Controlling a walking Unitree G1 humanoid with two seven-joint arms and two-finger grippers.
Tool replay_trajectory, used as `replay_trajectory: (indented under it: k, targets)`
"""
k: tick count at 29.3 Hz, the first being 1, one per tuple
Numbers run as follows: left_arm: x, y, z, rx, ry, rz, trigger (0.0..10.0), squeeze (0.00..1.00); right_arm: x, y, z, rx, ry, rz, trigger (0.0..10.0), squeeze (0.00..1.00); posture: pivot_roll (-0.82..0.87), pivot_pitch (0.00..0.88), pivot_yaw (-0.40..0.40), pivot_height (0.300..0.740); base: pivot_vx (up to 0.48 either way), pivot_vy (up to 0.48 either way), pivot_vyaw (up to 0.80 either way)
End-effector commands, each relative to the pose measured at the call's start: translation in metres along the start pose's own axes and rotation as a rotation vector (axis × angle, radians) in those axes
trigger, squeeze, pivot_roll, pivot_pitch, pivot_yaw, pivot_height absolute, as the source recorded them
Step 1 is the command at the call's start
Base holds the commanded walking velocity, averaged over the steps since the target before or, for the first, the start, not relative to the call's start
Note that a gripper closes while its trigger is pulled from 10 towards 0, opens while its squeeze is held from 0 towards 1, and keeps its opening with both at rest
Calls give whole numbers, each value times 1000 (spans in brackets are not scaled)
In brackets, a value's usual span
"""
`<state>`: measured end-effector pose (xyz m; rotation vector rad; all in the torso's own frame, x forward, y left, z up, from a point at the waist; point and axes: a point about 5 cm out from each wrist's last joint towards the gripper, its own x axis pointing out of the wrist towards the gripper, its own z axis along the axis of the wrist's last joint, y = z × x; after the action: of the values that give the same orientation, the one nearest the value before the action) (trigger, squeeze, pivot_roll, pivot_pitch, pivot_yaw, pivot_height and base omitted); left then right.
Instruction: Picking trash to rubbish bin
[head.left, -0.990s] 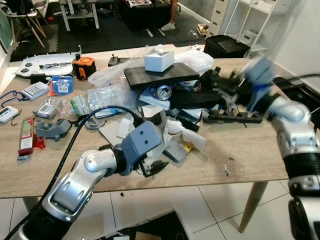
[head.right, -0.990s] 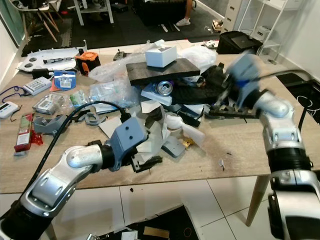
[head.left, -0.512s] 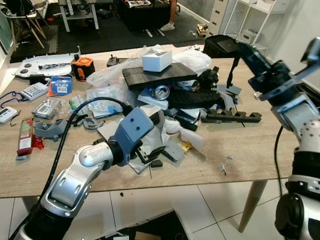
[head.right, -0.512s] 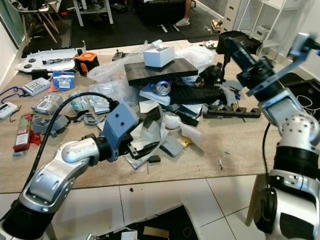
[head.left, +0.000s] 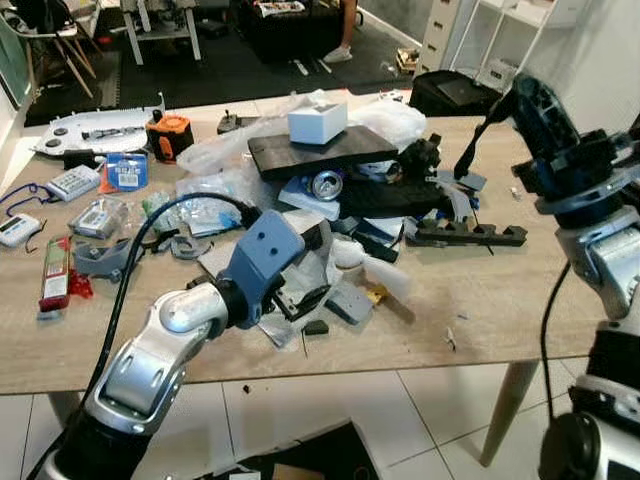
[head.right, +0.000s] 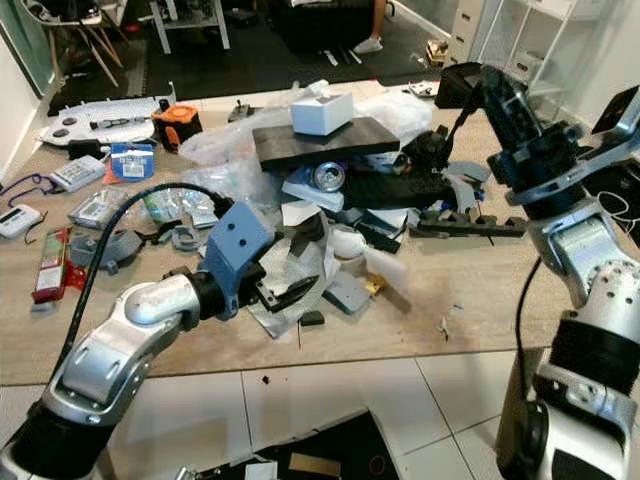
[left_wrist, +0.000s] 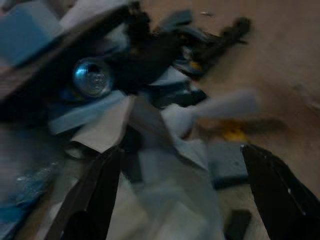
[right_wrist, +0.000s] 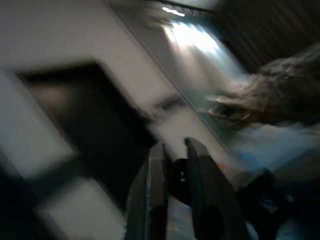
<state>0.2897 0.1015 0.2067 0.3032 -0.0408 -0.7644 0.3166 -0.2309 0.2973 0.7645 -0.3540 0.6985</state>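
The left gripper (head.right: 283, 293) was seen low over the near edge of the light wooden table (head.left: 520, 290), its two black fingers (left_wrist: 95, 190) spread wide around a heap of crumpled white paper and grey card scraps (head.left: 330, 275). In the left wrist view those fingers framed the scraps without closing on anything, and a yellow fragment (left_wrist: 231, 133) and a shiny drink can end (left_wrist: 91, 76) were caught beyond them, though everything there was blurred. The same silver drink can (head.left: 326, 184) was shown by the head views tucked under a dark flat slab (head.left: 322, 150) at the middle of the table, with a small white box (head.left: 317, 122) on top.

Toward the right edge a black notched strip (head.left: 470, 236) lay flat. The right gripper (head.left: 528, 97) was raised well above that edge; its fingers (right_wrist: 150, 190) were seen in the right wrist view drawn close together, pinching a thin black strap (head.left: 475, 140) that hung down. The background of that view was too smeared to be read.

At the far left corner an orange and black tool (head.left: 167, 133) was made out.
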Motion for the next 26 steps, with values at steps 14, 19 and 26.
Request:
replay_trajectory:
  k: [14,19,26]
  targets:
    - [-9,46,7,-100,-91,466,10000,0,12,-4,-30,-674,25,-328,10000,0,181,33,10,740,0,0,-171]
    - [-6,44,12,-86,-126,473,10000,0,2,-10,-44,-738,10,-424,10000,0,180,34,0,740,0,0,-800]
    - [3,35,13,-162,-165,407,10000,0,-10,-7,-54,-767,7,-495,10000,0,112,38,39,740,0,0,-800]
